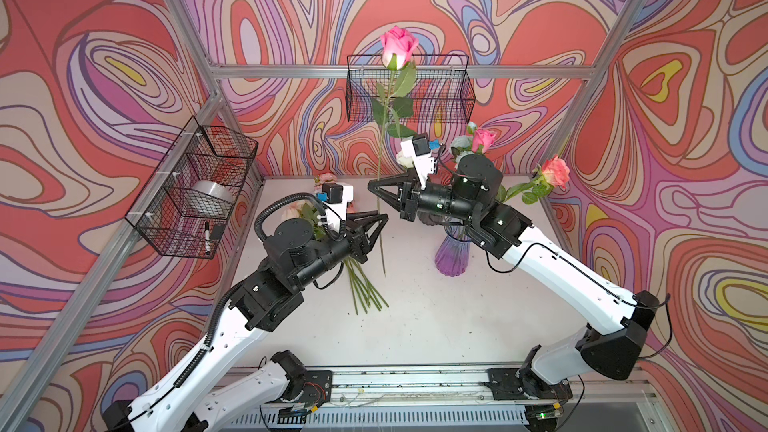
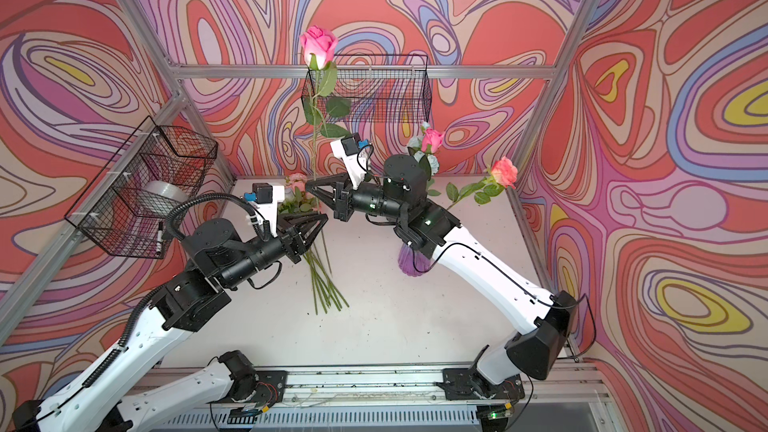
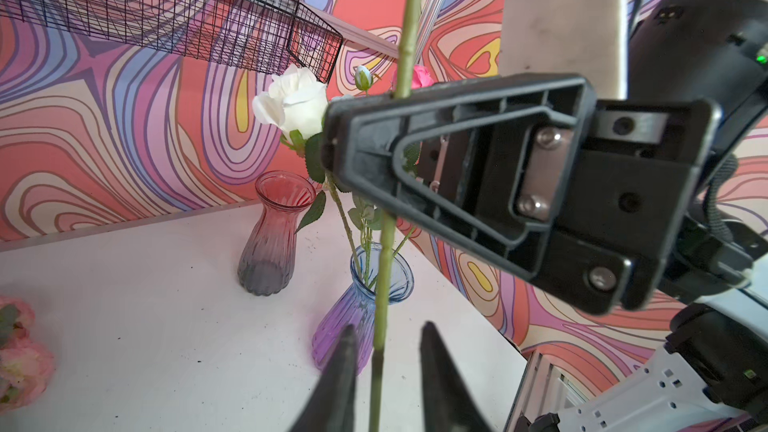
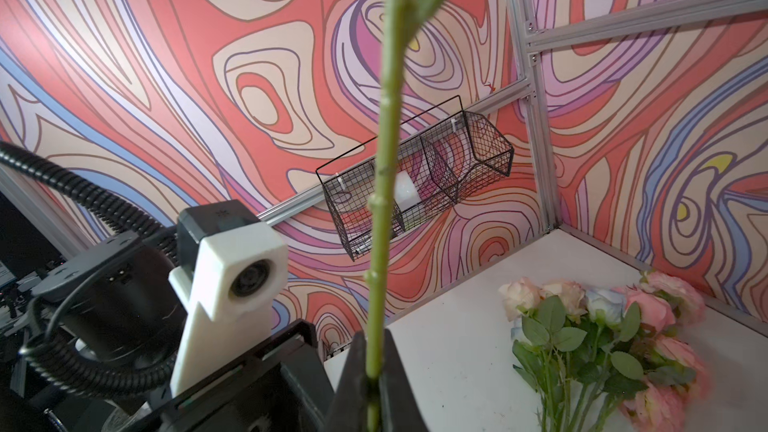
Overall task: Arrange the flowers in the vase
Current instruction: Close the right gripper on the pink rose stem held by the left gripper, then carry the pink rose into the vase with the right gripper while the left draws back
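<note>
Hand-over step: the right gripper (image 1: pixel 370 186) pinches the upright pink rose (image 1: pixel 399 45) at mid-stem, the left gripper (image 1: pixel 383 218) stands spread around the stem below; the next move likely calls for lowering the stem end into the vase (image 1: pixel 451 255) at four o'clock.

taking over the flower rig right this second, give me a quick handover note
Grippers: right gripper is shut on the stem of the pink rose, holding it upright above the table. The left gripper has its jaws open either side of the same stem lower down, not gripping.
Done: purple vase holds a few flowers, among them a white rose and a coral rose.
Left: the pink rose, then the bunch lying on the table. The red vase is empty.
</note>
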Controlling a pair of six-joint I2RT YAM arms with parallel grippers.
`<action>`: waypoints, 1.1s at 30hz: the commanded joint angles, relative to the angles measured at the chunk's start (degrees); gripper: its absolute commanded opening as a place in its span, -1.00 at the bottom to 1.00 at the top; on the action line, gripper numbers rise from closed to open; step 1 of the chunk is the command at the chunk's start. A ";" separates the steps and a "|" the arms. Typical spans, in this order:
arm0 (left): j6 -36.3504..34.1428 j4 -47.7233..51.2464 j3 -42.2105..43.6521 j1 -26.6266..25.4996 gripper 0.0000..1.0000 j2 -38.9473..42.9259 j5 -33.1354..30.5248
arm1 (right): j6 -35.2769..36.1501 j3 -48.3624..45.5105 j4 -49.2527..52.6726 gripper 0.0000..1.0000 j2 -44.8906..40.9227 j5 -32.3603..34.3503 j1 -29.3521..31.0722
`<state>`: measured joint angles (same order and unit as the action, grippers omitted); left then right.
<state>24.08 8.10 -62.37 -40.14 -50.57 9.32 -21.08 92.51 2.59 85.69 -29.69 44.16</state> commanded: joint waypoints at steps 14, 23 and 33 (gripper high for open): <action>3.29 6.61 17.43 -0.21 0.75 25.64 -19.06 | 24.92 -5.32 11.60 -1.00 -19.48 45.31 -0.22; 5.49 10.35 20.57 -0.20 0.76 30.22 -21.52 | 28.40 -11.52 6.67 -1.00 -23.05 53.86 -7.09; 5.67 10.05 19.45 -0.20 0.76 26.69 -18.64 | 20.12 -17.95 4.09 -1.00 -20.39 47.13 -16.37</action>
<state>28.82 17.91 -42.54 -40.14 -23.75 -10.13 1.28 75.96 8.91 65.12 18.94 28.29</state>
